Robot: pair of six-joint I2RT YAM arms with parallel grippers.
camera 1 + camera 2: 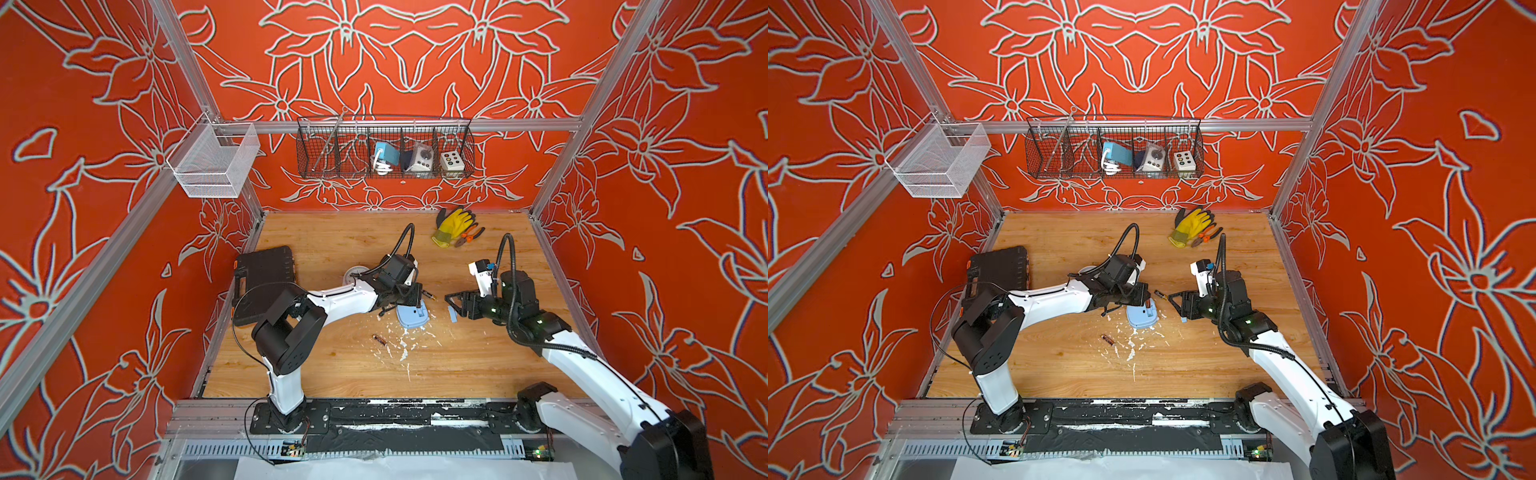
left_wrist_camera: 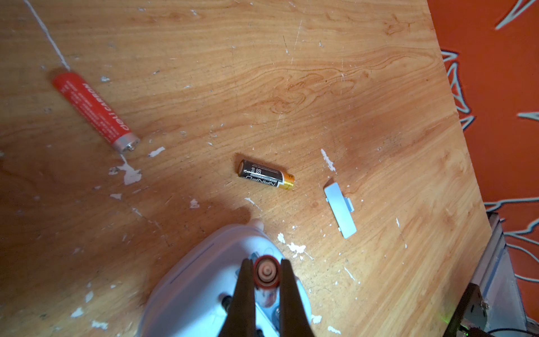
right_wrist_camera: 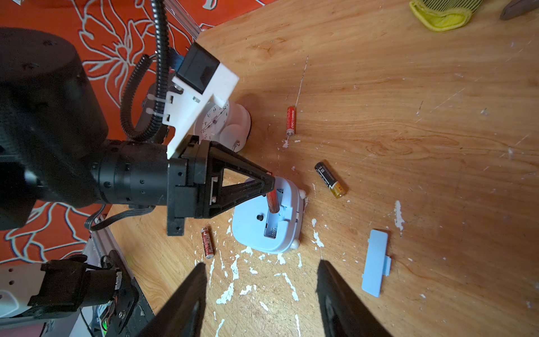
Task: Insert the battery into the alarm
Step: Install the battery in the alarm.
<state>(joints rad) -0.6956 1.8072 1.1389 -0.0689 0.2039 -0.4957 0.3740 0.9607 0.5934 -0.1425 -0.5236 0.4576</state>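
- Red battery (image 3: 272,201) stood tilted in your left hand (image 3: 269,182), which was clenched on its upper end. Its lower end sat in the open bay of the pale blue alarm (image 3: 250,230).
- That alarm lay back-up near mid-counter, well apart from every edge of the counter (image 1: 332,365).
- Your right hand (image 3: 262,264) hovered with its fingers spread and nothing between them. It was near the alarm's loose cover (image 3: 376,262), which lay flat on the wood.
- Loose cells hemmed the alarm. A black-and-gold battery (image 3: 331,179) lay between your two hands, and a dark red battery (image 3: 208,242) lay just beside the alarm toward the near edge.
- A second red cell (image 3: 290,121) lay farther off, near the white clock (image 3: 215,119).
- A black case (image 1: 262,274) overhung the left edge, and a yellow glove (image 1: 455,222) with pliers (image 1: 469,237) kept to the far edge.
- Your widest bare wood ran from the alarm to the near edge, broken only by white flecks and the dark red battery.
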